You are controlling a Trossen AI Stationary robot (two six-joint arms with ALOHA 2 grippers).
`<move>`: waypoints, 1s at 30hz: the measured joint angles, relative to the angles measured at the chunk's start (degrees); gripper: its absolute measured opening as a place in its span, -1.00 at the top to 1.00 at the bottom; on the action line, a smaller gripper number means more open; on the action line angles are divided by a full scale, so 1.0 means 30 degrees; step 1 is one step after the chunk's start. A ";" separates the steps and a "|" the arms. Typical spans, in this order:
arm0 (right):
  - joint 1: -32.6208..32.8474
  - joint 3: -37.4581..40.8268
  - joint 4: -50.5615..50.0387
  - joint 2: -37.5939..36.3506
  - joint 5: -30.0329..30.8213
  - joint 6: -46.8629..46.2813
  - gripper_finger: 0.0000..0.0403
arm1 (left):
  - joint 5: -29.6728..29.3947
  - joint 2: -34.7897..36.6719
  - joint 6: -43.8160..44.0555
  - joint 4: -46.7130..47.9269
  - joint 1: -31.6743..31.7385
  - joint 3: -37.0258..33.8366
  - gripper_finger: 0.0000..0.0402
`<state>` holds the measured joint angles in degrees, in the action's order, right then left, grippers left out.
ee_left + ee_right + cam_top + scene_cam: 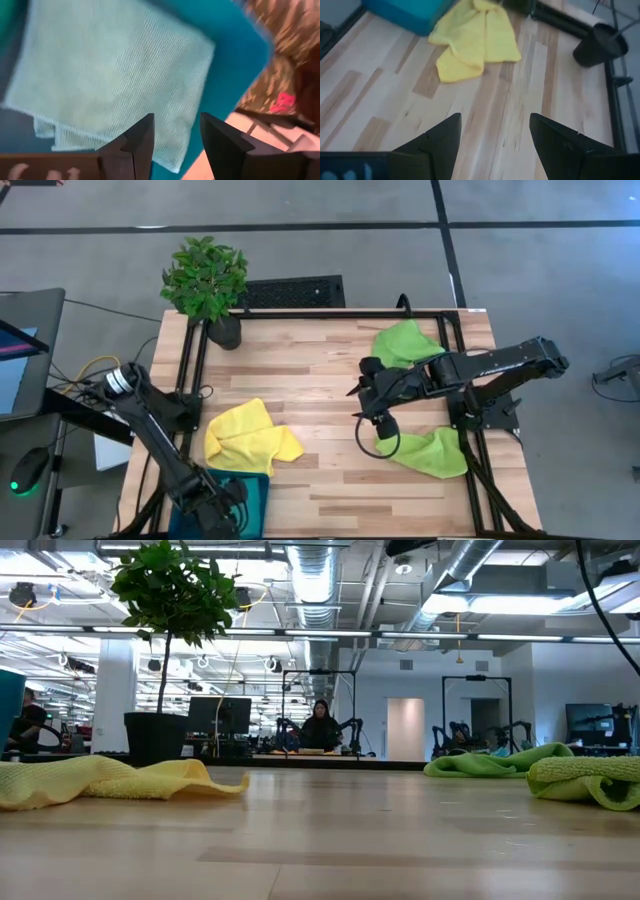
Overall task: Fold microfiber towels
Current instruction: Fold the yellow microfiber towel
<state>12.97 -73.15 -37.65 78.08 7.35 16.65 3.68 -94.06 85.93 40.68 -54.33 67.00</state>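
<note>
Teal towel (110, 75) lies folded in the tray (240, 65) – left gripper (176, 145) above it, jaws apart, empty; lift straight up. Right gripper (495, 145) wide apart, mid-table – yellow towel (250, 435) next.

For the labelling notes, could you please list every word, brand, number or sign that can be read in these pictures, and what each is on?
None can be read.
Pale marks on the left gripper: cut off at the picture's edge, not readable.
Pale marks on the right gripper: likewise cut off, not readable.
Monitors in the room behind the table: too far off to read.
The yellow towel, both lime green towels, the folded teal towel and the tray: no print shows.
</note>
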 joint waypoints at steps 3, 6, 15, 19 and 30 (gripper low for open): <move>-0.0148 0.0393 0.1814 0.0574 -0.0237 0.0904 -0.29 | -0.2473 0.1110 -0.0270 0.0845 -0.0015 0.0000 0.26; -0.0680 0.0796 0.2703 0.1321 -0.1800 0.1125 -0.29 | -0.4927 0.2121 -0.0186 0.2041 -0.0015 0.0000 0.26; -0.1524 0.0943 0.6220 0.6545 -0.3494 0.4775 -0.29 | -0.7244 0.3330 -0.0742 0.3059 0.0175 0.0000 0.26; -0.1152 0.0971 0.8058 0.8680 -0.3543 0.6115 -0.29 | -0.7313 0.3225 -0.0797 0.3422 0.0182 -0.0007 0.26; -0.0641 0.0900 1.3637 1.1866 -0.7023 0.7585 -0.29 | -0.7488 0.3220 -0.0575 0.3827 0.0357 -0.0007 0.26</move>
<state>11.05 -70.45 3.26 113.68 -13.72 39.40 -18.79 -84.40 84.21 52.17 -53.25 66.98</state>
